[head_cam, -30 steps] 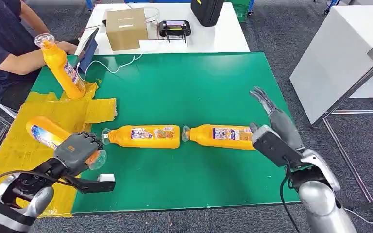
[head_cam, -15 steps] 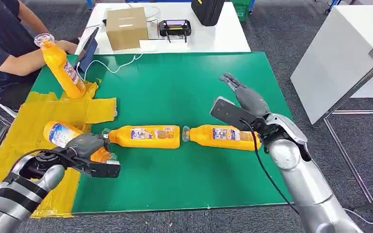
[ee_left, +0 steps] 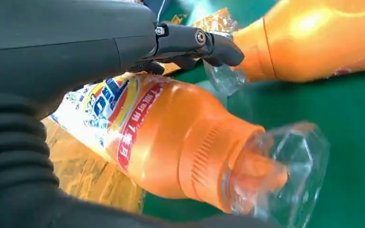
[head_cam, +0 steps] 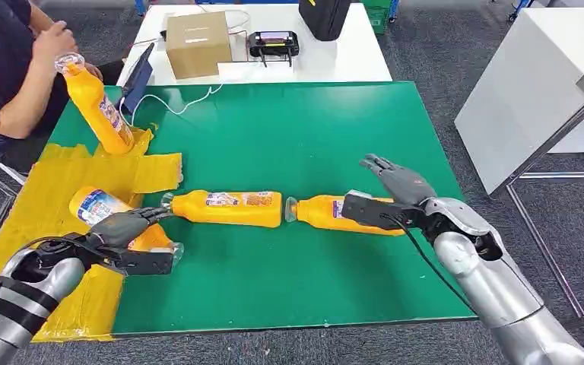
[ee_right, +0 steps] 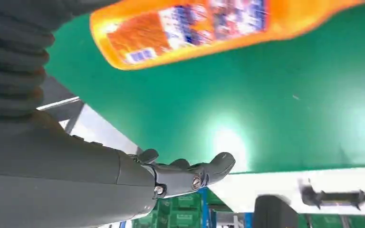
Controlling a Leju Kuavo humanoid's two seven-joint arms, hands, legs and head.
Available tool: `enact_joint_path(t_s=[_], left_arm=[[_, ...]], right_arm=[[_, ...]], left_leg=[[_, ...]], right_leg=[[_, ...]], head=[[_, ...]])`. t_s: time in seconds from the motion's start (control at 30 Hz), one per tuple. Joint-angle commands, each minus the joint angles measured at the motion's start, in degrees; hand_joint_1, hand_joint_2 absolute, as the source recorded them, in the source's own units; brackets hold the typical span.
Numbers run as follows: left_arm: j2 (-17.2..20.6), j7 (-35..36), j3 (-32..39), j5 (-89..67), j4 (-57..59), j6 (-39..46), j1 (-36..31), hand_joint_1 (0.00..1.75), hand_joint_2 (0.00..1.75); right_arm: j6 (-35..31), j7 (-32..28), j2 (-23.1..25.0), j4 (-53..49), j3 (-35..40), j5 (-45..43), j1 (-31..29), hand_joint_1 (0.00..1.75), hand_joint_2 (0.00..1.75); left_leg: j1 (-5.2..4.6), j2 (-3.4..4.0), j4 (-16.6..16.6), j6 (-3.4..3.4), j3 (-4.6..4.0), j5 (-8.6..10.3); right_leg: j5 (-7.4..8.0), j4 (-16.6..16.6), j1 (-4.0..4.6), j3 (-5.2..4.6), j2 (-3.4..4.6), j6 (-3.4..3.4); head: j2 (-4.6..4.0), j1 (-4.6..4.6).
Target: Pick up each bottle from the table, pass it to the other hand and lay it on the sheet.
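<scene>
Nearest me, at about eight o'clock, the left hand lies over a bottle that rests on its side at the edge of the yellow sheet, its clear cap poking out over the green mat. The fingers look stretched along the top of it, not wrapped round; whether they grip it or merely rest there I cannot tell. I'd judge this one is being laid down, and the next thing wanted is for that hand to lift clear without rolling it.

At four o'clock the right hand hovers spread over the base end of the right bottle, which lies on its side on the mat. The wrist view shows its fingers held clear of that bottle with nothing in them. The coming move, as I read it, is to drop lower and close round the body, which is round and smooth and may roll away.

In the middle lies a third bottle, cap at the left hand's fingertips.

Further off, at ten o'clock, a fourth bottle stands tilted on the sheet's far end, with a person's hand at its cap; whether it is being held up I cannot make out. The person is cut off by the picture edge. Beyond the mat sits a cardboard box.
</scene>
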Motion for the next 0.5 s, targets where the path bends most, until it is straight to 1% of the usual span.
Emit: enact_joint_path(t_s=[0.03, 0.1, 0.13, 0.2, 0.23, 0.27, 0.3, 0.33, 0.37, 0.47, 0.5], left_arm=[[-5.87, -4.32, 14.82, 14.48, -11.65, 4.65, 11.39, 0.0, 0.0], [-6.06, -3.7, 15.04, 14.63, -13.03, 4.4, 11.98, 0.0, 0.0], [-6.06, -3.7, 15.04, 14.63, -13.03, 4.4, 11.98, 0.0, 0.0], [-6.08, -3.58, 15.13, 14.65, -13.12, 4.3, 11.93, 0.0, 0.0], [-6.1, -3.58, 15.24, 14.62, -12.82, 4.37, 11.79, 0.0, 0.0], [-6.1, -3.58, 15.24, 14.62, -12.82, 4.37, 11.79, 0.0, 0.0], [-7.41, -4.63, 16.82, 17.46, -12.94, 4.28, 12.19, 0.0, 0.0], [-9.09, -5.61, 18.8, 20.7, -14.86, 4.04, 13.46, 0.0, 0.0], [-9.89, -5.32, 19.81, 23.19, -16.63, 2.83, 14.53, 0.0, 0.0], [-10.68, -4.69, 20.35, 27.02, -19.72, 0.6, 16.42, 0.0, 0.0], [-10.75, -4.58, 20.35, 27.64, -20.49, 0.31, 16.98, 0.0, 0.0]], right_arm=[[-2.11, -2.69, -5.48, 2.54, -6.82, 5.32, 12.06, 0.0, 1.75], [-2.27, -3.13, -5.4, 2.51, -7.33, 5.8, 12.67, 0.0, 1.75], [-2.27, -3.13, -5.4, 2.51, -7.33, 5.8, 12.67, 0.0, 1.75], [-2.21, -3.14, -5.11, 2.37, -7.36, 5.95, 12.43, 0.0, 1.75], [-2.07, -3.1, -4.94, 2.37, -7.42, 6.12, 12.25, 0.0, 1.75], [-2.07, -3.1, -4.94, 2.37, -7.42, 6.12, 12.25, 0.0, 1.75], [-1.68, -2.92, -4.82, 2.39, -7.7, 6.65, 12.36, 0.0, 1.75], [-1.57, -3.19, -4.59, 2.75, -8.42, 7.1, 12.94, 0.0, 1.75], [-1.84, -4.11, -4.37, 3.33, -8.64, 8.22, 13.16, 0.0, 1.75], [-3.32, -5.21, -3.18, 5.4, -8.68, 10.62, 12.65, 0.0, 1.75], [-3.79, -5.15, -2.51, 6.02, -8.82, 11.08, 12.38, 0.0, 1.75]], left_leg=[[0.08, -0.31, -0.11, -0.03, 0.31, -0.1], [0.04, -0.41, -0.06, -0.01, 0.25, -0.14], [0.05, -0.4, -0.03, -0.03, 0.25, -0.18], [-0.02, -0.3, -0.03, -0.02, -0.02, -0.12], [0.01, -0.33, 0.01, -0.05, 0.11, -0.19], [-0.01, -0.27, -0.01, -0.04, -0.03, -0.12], [0.01, -0.3, 0.0, -0.08, 0.12, -0.18], [0.01, -0.29, -0.04, -0.07, 0.07, -0.13], [0.03, -0.33, 0.0, -0.09, 0.14, -0.17], [-0.01, -0.28, -0.05, -0.03, -0.01, -0.09], [0.03, -0.28, -0.06, -0.04, 0.15, -0.16]], right_leg=[[-0.14, -0.2, 0.04, 0.45, -0.05, -0.04], [-0.18, -0.15, -0.01, 0.39, -0.09, -0.03], [-0.2, -0.13, 0.0, 0.42, -0.03, -0.05], [-0.08, -0.07, -0.03, 0.08, -0.03, -0.04], [-0.14, -0.05, -0.02, 0.22, 0.07, -0.08], [-0.07, -0.04, -0.02, 0.06, 0.04, -0.06], [-0.13, -0.03, -0.02, 0.21, 0.11, -0.11], [-0.08, -0.07, -0.01, 0.13, 0.08, -0.09], [-0.13, -0.05, 0.0, 0.21, 0.11, -0.11], [-0.05, -0.1, -0.02, 0.04, 0.0, -0.04], [-0.11, -0.14, 0.0, 0.22, 0.11, -0.07]], head=[[0.0, 0.02], [0.0, 0.04], [0.0, 0.0], [0.0, 0.0], [0.0, 0.04], [0.0, 0.02], [0.0, 0.0], [0.0, 0.0], [0.0, 0.02], [0.0, -0.02], [0.0, 0.02]])
